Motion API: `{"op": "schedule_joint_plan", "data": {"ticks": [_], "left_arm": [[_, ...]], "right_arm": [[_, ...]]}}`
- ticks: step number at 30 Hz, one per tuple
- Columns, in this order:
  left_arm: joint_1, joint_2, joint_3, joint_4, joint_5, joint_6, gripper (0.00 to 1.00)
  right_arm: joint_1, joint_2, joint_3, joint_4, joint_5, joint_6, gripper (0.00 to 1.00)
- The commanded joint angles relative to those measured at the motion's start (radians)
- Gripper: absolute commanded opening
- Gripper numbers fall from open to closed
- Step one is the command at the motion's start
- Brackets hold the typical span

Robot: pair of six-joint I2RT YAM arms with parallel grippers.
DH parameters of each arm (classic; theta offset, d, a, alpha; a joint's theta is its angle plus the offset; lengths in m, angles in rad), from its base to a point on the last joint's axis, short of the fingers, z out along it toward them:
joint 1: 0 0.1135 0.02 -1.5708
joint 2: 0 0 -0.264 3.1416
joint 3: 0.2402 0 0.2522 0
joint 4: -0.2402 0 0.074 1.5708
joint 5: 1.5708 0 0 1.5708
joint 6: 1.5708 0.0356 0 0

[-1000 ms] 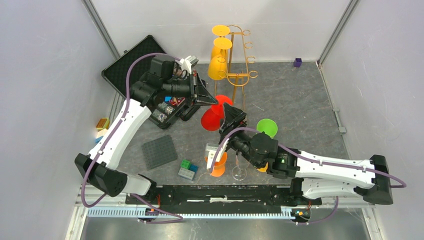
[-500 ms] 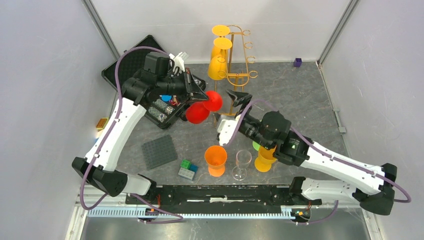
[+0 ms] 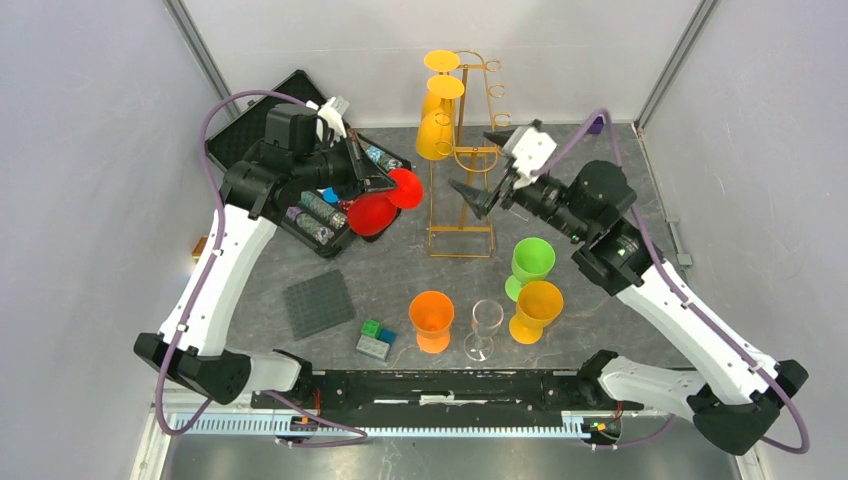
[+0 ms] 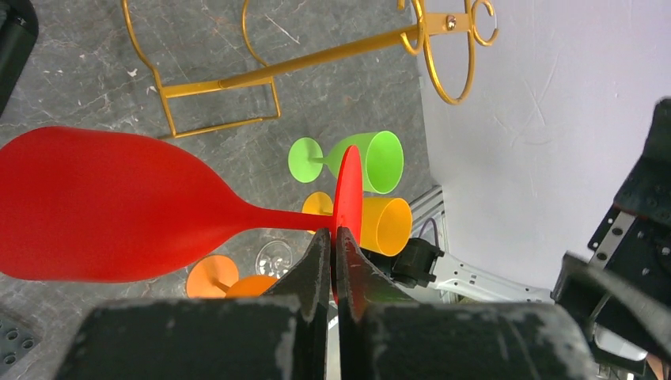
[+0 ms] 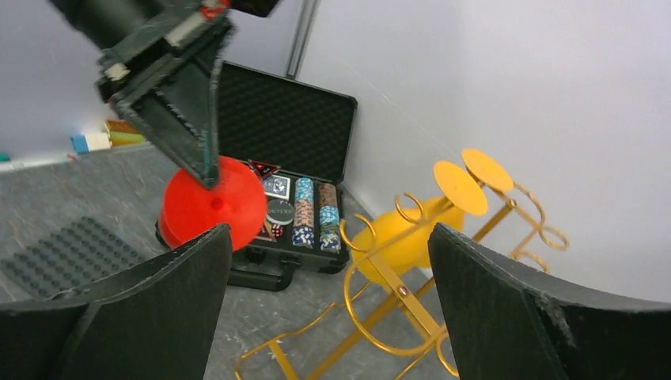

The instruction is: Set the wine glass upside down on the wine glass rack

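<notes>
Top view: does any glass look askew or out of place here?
Only the red wine glass: it lies sideways in the air, pinched by the rim of its foot in the left hand, near the gold rack. Nothing looks spilled or fallen.

No text, label, brand or number can be read anywhere; the cards [image 5: 276,187] in the black case [image 5: 269,103] bear marks too small to read.

place: robot lab | evidence: white enclosure walls [image 3: 90,150], grey table [image 3: 600,200]
</notes>
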Motion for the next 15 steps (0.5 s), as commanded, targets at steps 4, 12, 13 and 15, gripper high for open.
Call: {"op": "schedule_joint_plan", "data": {"ticks": [4,12,13,15], "left_arm": [[0.030,-0.038,-0.022,0.085,0.017,-0.018,0.02],[0.111,-0.059,-0.108,0.279,0.108,-0.181,0.02],[0.126,-0.061,-0.128,0.318,0.121,-0.211,0.02],[0.148,-0.061,-0.165,0.417,0.149,-0.294,0.02]], "right_arm": [[-0.217,0.000,0.057,0.020,-0.117,0.408,0.98],[-0.435,-0.085,-0.064,0.006,0.018,0.648,0.98],[-0.444,-0.093,-0.066,-0.021,0.053,0.641,0.98],[-0.452,-0.100,-0.058,-0.059,0.100,0.614,0.98]]}}
